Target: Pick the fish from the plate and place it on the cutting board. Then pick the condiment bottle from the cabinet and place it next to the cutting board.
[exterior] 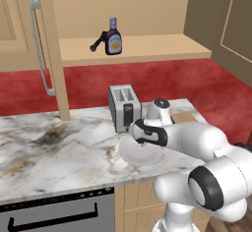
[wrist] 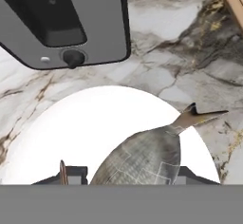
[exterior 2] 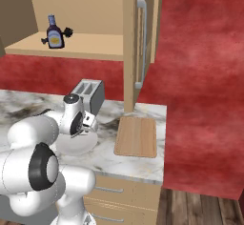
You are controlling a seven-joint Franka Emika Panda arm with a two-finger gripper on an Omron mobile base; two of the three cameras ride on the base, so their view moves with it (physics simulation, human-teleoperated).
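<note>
While base views hide it, hand view shows fish [wrist: 142, 159] held above plate [wrist: 85, 133].

Kitchen colours: white, tan wood, red and grey-veined marble.
A silvery-grey fish [wrist: 142, 159] with darker lines is held above a plain white plate [wrist: 80, 133]. The cutting board [exterior 2: 136, 136] is light brown, the toaster [exterior: 124, 107] grey, the condiment bottle [exterior: 113, 38] dark purple-brown, blue-capped, yellow-labelled.

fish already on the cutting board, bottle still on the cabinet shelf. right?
Not quite. The fish is held above the plate, between the fingers, as the hand view shows. The cutting board is bare in the right base view. The condiment bottle is on the cabinet shelf.
</note>
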